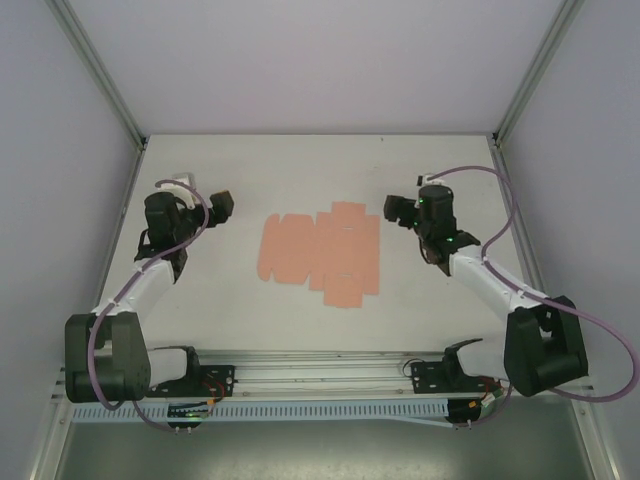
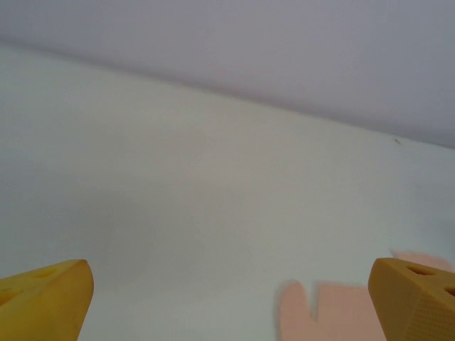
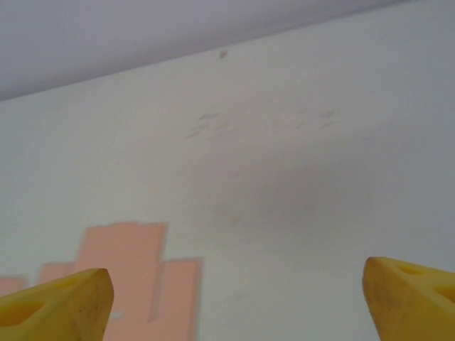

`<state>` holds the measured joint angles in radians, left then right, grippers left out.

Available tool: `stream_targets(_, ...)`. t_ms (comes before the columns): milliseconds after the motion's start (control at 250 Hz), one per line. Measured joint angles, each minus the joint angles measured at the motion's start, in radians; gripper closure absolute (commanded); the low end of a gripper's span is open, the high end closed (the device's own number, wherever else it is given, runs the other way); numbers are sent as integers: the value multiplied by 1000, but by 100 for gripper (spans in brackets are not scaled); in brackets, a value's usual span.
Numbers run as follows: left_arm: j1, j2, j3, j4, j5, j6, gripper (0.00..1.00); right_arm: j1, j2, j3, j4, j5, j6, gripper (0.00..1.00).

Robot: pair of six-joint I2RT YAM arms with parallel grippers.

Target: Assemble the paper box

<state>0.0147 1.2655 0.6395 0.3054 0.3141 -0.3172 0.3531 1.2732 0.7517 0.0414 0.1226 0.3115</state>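
At the near edge, two black arm bases (image 1: 195,375) are sitting on a metal rail (image 1: 320,365). Further in, the left hand (image 1: 221,205) is standing with its yellow fingers (image 2: 50,298) spread wide and gripping nothing, off the left end of the paper box (image 1: 322,250), a salmon-pink, flat die-cut card sheet. The right hand (image 1: 398,210) is likewise standing spread and empty, just beside the sheet's right edge. The paper box is lying unfolded near the middle of the white table (image 1: 300,170). Its longer run is lying left to right. A nearly straight edge is facing the left hand, and tabs are projecting toward the near and far sides along its right half. Beyond it, the table is reaching a pale back wall (image 1: 320,60).
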Motion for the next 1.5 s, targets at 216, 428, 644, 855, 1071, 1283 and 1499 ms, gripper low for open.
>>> stream_targets(216,-114,155,67,-209,142,-97,1,106,109,3,-109,-118,222,50)
stream_targets(428,-151,320,157,-331,219,-115,1,125,333,94,-194,-173,280,64)
stream_targets(644,-151,389,183,-371,295,-122,1,110,431,124,-210,-154,283,69)
stream_targets(855,-152,467,248,-426,311,-118,1,97,459,129,-208,-167,298,74)
stream_targets(1071,-148,492,274,-449,341,-113,1,96,467,134,-210,-166,302,76)
stream_targets(1283,-136,510,284,-445,399,-113,1,92,472,134,-202,-174,320,77)
stream_targets(1499,-156,528,265,-341,540,-133,1,90,472,122,-174,-179,324,79)
